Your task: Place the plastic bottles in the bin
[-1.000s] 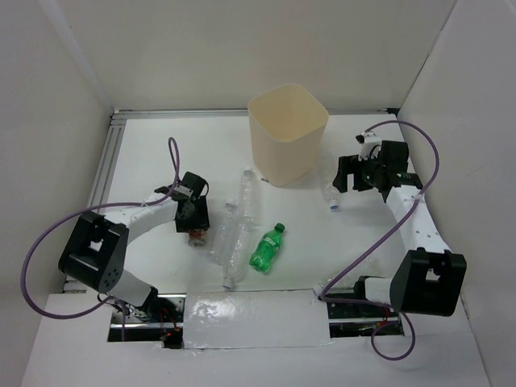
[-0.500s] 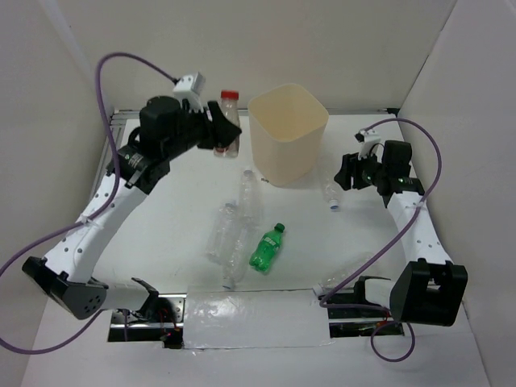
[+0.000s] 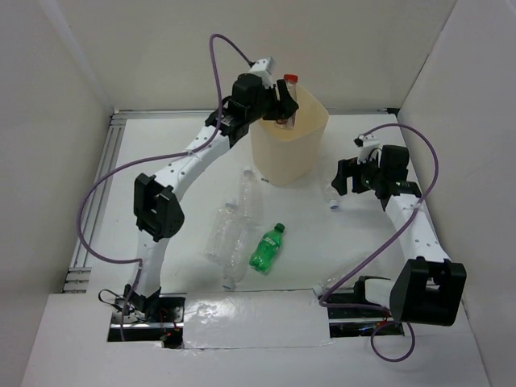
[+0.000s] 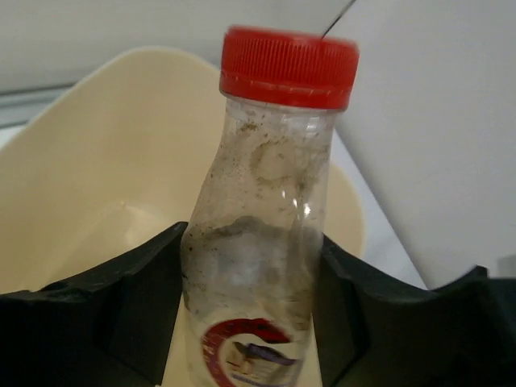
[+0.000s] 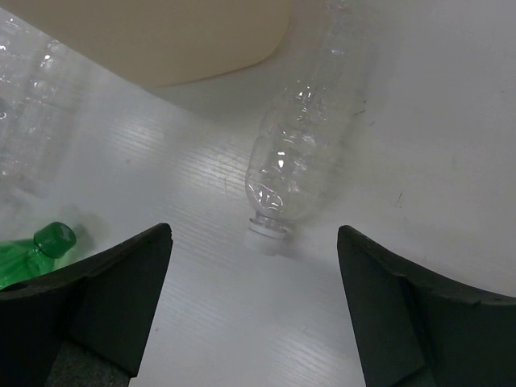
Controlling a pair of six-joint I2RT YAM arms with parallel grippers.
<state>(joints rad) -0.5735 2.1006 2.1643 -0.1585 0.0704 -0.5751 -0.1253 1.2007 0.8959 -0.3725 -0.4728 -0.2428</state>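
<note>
My left gripper (image 3: 284,103) is opening around the short red-capped bottle (image 3: 289,90), which is upright over the near-left rim of the cream bin (image 3: 284,157). In the left wrist view the bottle (image 4: 266,218) stands between my fingers with the bin's inside (image 4: 97,161) behind it. My right gripper (image 3: 342,179) is open, well above the table, with a clear bottle (image 3: 330,194) lying ahead of it by the bin's right side. In the right wrist view that bottle (image 5: 294,161) lies beyond the open jaws, white cap toward me. A green bottle (image 3: 268,247) and several clear bottles (image 3: 232,235) lie mid-table.
The clear bottles and the green one (image 5: 32,254) lie in a loose cluster left of my right gripper. White walls close in the table on three sides. A metal rail (image 3: 101,181) runs along the left edge.
My left arm has lifted the red-capped bottle off the table at the left and carried it up and right to the bin's rim. The right gripper has barely moved.
</note>
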